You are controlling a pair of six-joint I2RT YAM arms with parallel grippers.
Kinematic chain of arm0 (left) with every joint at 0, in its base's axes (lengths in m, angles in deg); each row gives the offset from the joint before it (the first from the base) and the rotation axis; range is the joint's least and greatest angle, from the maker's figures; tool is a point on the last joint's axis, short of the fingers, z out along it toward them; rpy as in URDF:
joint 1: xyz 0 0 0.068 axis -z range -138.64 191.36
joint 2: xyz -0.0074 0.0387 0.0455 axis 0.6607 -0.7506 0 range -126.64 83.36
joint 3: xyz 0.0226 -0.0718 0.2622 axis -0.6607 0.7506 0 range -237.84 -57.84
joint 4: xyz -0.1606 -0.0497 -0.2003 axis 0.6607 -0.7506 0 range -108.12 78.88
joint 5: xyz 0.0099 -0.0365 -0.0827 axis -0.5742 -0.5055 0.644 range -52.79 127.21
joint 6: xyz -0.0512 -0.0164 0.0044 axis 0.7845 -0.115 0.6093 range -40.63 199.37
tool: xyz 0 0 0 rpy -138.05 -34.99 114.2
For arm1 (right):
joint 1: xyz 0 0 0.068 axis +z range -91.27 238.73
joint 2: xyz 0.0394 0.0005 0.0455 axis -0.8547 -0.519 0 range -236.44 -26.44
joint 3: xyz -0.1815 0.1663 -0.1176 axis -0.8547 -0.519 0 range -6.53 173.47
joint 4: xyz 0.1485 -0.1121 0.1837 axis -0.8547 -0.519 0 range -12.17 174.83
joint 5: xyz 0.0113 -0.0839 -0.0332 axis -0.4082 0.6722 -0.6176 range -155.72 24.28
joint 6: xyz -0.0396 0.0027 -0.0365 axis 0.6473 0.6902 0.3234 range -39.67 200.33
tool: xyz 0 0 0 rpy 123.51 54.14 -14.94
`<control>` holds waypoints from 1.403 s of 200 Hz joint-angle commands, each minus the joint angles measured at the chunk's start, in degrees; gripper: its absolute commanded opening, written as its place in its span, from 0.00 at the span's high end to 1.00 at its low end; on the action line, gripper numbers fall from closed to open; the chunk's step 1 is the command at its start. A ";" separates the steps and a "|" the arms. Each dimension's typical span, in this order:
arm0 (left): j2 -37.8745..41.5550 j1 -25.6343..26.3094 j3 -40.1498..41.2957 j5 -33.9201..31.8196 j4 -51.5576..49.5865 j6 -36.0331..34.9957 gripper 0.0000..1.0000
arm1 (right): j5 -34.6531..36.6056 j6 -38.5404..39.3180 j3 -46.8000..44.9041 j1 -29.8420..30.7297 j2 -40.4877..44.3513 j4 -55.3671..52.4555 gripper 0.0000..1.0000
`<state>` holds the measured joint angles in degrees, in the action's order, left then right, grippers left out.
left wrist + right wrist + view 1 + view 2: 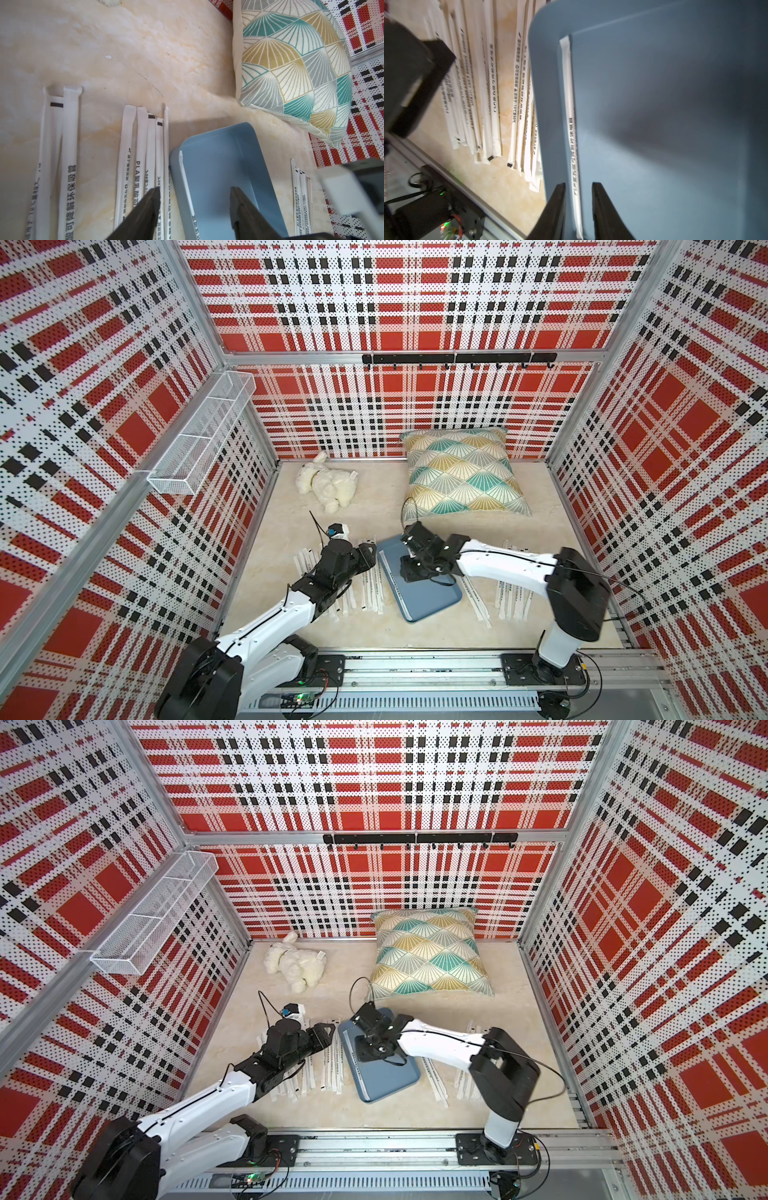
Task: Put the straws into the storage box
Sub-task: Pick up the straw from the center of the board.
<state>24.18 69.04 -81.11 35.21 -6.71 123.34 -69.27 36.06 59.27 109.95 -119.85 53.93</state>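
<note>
The slate-blue storage box [432, 601] [388, 1083] lies at the middle of the floor. One straw [569, 93] [186, 176] lies inside it along its left wall. My right gripper [578, 185] [405, 572] hangs over the box, open, its jaws on either side of that straw's end without touching it. Several wrapped straws [370, 591] [149, 149] [492, 93] lie in rows left of the box, and more straws [515, 593] [436, 1077] lie to its right. My left gripper [195, 189] [365, 553] is open and empty above the box's left rim and the nearest straws.
A patterned pillow [461, 472] leans at the back right, close behind the box. A white plush dog [328, 485] lies at the back left. A white wire basket [199, 435] hangs on the left wall. A black hook rail [457, 358] runs along the back wall.
</note>
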 commanded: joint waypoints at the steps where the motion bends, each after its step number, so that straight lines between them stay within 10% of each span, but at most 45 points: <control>1: 1.09 1.71 -3.53 -3.44 -0.12 -4.24 0.40 | 5.52 1.71 -5.56 -5.92 8.21 -7.26 0.71; 77: -10.88 18.30 -10.66 -10.42 -1.71 -3.51 0.35 | 4.95 8.19 -21.16 -15.73 14.17 -8.02 0.74; 280: -8.15 16.68 -8.25 -11.17 -1.48 -1.87 0.35 | 11.16 7.99 -17.99 -11.53 12.05 -8.50 0.91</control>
<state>13.80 86.98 -90.53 24.78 -8.61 121.17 -59.37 45.33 38.03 97.89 -112.24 48.71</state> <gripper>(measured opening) 0.647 0.099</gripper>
